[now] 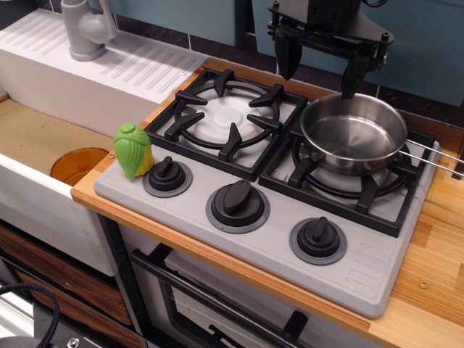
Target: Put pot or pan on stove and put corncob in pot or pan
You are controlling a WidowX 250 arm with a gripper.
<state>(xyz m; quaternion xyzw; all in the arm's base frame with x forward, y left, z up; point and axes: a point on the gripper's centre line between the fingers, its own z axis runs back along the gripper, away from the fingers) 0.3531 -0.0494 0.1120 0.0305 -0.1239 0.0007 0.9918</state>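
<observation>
A shiny steel pan sits on the right burner of the grey two-burner stove, its thin wire handle pointing right. The pan looks empty. A toy corncob, yellow with a bright green husk, stands on the stove's front left corner beside the left knob. My gripper hangs open above the pan's far rim, its two black fingers spread apart and holding nothing.
The left burner is bare. Three black knobs line the stove's front. A white sink with a grey faucet lies to the left, with an orange plate in the basin. Wooden counter runs along the right.
</observation>
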